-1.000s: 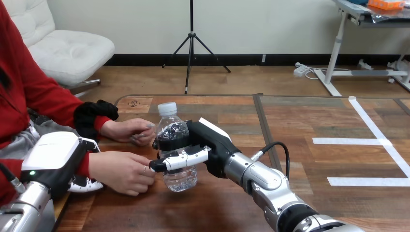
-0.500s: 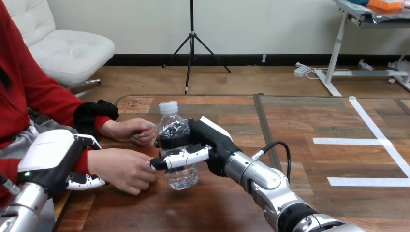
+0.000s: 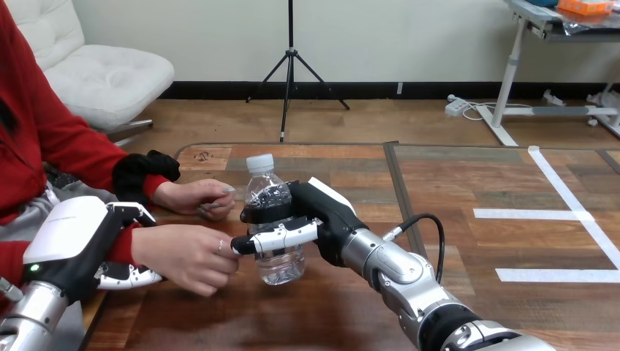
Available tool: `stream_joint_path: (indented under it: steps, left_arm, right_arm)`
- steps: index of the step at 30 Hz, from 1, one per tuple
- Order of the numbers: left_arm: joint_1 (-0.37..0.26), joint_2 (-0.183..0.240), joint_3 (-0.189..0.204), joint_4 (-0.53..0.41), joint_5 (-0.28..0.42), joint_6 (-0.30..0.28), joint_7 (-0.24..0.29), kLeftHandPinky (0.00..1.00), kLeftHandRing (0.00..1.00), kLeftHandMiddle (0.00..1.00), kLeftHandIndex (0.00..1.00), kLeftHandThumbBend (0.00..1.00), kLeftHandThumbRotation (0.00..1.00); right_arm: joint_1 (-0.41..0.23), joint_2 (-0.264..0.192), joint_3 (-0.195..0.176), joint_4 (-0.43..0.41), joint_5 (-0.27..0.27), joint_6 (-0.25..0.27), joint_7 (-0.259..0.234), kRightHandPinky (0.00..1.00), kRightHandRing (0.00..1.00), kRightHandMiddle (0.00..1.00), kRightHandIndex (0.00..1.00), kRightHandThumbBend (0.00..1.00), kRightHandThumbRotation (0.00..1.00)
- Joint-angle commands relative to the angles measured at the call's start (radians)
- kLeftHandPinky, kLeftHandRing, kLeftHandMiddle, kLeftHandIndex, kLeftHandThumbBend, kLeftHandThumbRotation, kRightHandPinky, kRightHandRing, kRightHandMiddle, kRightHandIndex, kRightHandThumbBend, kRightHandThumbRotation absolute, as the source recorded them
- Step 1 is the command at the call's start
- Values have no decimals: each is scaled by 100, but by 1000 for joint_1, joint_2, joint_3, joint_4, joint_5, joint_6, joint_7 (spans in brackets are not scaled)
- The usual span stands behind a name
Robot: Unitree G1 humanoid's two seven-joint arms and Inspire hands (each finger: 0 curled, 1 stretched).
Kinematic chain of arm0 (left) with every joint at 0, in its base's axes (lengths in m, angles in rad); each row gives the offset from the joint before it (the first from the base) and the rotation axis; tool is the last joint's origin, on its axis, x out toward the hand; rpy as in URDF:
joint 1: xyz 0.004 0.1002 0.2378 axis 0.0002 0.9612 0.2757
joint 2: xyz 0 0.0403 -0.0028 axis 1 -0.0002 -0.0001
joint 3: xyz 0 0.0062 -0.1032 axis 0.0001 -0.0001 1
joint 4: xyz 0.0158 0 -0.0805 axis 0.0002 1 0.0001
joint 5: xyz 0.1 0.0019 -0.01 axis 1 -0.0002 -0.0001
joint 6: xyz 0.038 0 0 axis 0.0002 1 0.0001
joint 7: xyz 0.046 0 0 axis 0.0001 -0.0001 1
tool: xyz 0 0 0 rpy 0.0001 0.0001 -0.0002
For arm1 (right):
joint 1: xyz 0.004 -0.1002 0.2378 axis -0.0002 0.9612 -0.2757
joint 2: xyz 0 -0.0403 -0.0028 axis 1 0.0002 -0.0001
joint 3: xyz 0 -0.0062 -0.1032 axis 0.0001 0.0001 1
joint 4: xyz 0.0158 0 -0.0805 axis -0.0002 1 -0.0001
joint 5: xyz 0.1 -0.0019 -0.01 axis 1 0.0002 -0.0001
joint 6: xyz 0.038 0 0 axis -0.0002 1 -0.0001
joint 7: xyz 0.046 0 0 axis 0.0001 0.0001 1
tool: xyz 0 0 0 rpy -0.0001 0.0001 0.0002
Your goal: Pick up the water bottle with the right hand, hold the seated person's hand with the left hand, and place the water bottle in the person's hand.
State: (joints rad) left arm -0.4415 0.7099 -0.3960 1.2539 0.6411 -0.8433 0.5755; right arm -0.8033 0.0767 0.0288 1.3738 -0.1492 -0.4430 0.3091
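Just above the wooden table [image 3: 439,183], my right hand [image 3: 325,212] is wrapped round the upright water bottle [image 3: 281,263], near the left side. My left hand [image 3: 69,230] seems to clasp the wrist of the person's near hand [image 3: 186,256], fingers above, thumb beneath, just left of the bottle.

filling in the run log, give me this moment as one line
right hand: shut on water bottle, upright | left hand: round person's wrist | person's nearer hand: beside water bottle, not yet holding it
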Motion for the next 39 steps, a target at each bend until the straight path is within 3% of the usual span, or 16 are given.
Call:
stream_joint_path:
  steps: [1,13,39]
  left_arm:
    - [-22,-24,21,-68,-14,-56,35,42,48,55,57,73,34]
    - [-10,-13,37,-93,-11,-115,54,43,49,56,57,73,35]
    - [11,-15,61,-153,-9,-150,43,42,49,56,58,74,42]
  right_arm:
    - [-121,16,-3,-41,-4,-4,-16,27,33,41,44,90,0]
    - [-115,2,-8,-37,-19,6,-34,30,36,43,45,88,0]
    - [-109,-4,-8,-36,-32,22,-39,31,37,43,44,87,0]
